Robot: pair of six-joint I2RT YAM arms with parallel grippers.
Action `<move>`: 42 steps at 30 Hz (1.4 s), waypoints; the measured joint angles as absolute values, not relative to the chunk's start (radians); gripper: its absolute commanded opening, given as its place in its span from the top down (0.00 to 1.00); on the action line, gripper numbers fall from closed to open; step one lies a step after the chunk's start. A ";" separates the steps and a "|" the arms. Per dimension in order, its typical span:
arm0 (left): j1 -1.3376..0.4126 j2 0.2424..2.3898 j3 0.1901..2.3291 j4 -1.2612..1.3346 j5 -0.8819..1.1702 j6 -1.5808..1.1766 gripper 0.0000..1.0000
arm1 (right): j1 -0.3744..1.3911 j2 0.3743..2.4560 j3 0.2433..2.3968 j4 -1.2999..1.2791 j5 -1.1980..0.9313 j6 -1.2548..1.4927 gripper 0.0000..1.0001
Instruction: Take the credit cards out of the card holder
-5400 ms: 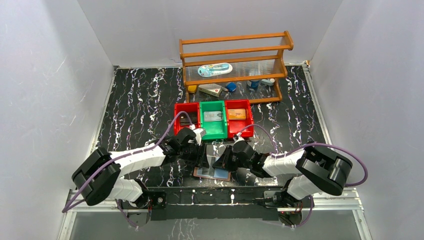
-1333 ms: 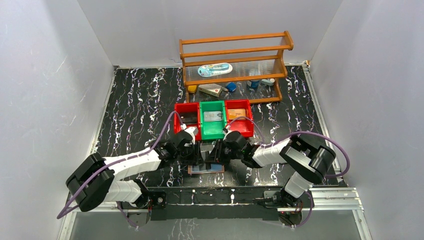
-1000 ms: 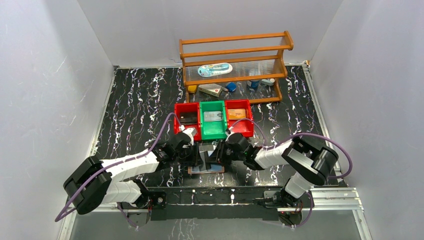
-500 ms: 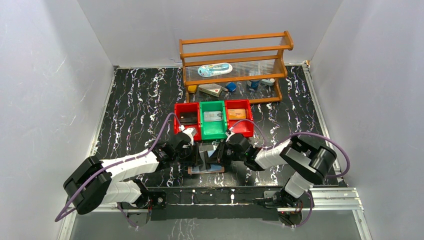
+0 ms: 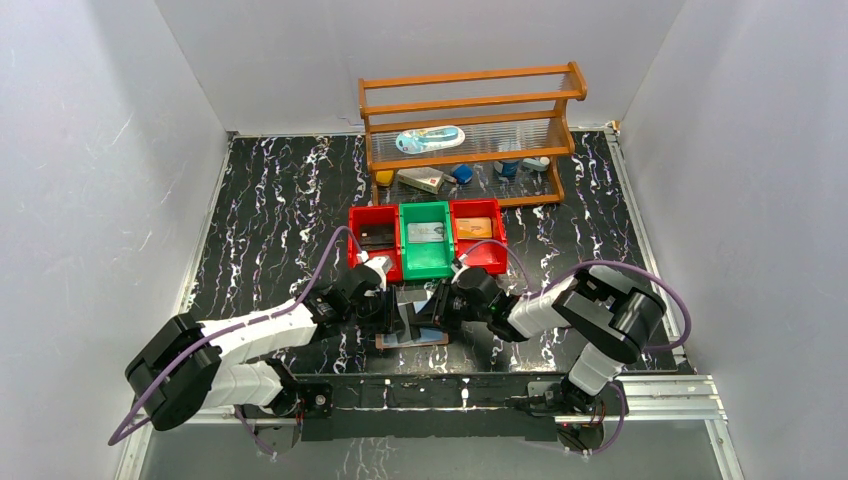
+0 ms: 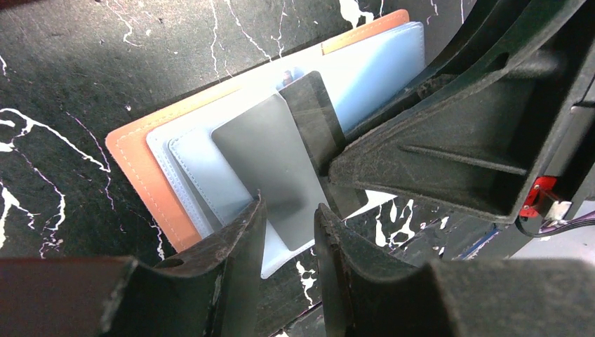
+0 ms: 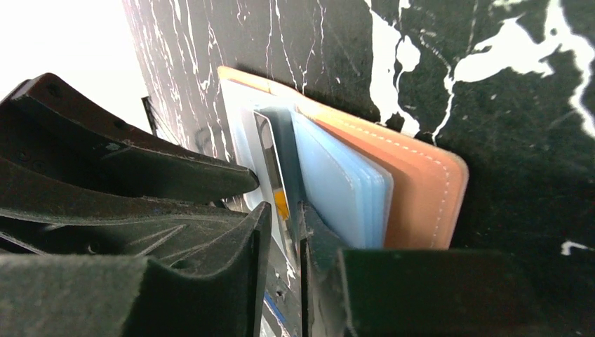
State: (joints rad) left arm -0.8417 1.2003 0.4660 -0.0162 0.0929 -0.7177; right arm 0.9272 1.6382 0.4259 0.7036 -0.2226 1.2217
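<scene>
The card holder (image 6: 133, 165) looks like matt pinkish-orange leather with stitched edges. Its inner sleeves (image 6: 372, 70) are glossy pale blue plastic. The silver-grey card (image 6: 270, 161) is smooth, satin plastic, and the black card (image 6: 316, 112) is shiny and reflective. The tabletop (image 6: 84, 56) has a black marble-look finish, veined white. The fingers (image 6: 224, 267) of the left hand (image 6: 288, 210) are grainy matt black plastic.

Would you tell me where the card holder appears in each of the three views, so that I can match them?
Top external: card holder low centre, just below the green bin, mostly hidden by the arms.
Left wrist: card holder centre-left, lying open.
Right wrist: card holder centre-right, seen nearly edge-on.
Shared landmark: the black marbled table beneath it.
</scene>
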 measured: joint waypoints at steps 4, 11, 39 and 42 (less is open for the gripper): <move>-0.842 1.200 0.467 -0.020 0.093 -0.715 0.69 | 0.920 1.638 0.426 0.708 -0.220 1.225 0.72; -0.842 1.200 0.470 -0.029 0.093 -0.715 0.69 | 0.916 1.638 0.438 0.697 -0.213 1.217 0.75; -0.842 1.182 0.476 -0.079 0.078 -0.725 0.69 | 0.916 1.686 0.467 0.733 -0.267 1.188 0.80; -0.842 1.182 0.476 -0.079 0.078 -0.726 0.69 | 0.921 1.686 0.467 0.717 -0.259 1.175 0.84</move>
State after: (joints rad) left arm -0.8417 1.1816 0.4759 -0.0788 0.0776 -0.7258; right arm 0.9211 1.6859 0.4675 0.7174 -0.2588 1.1751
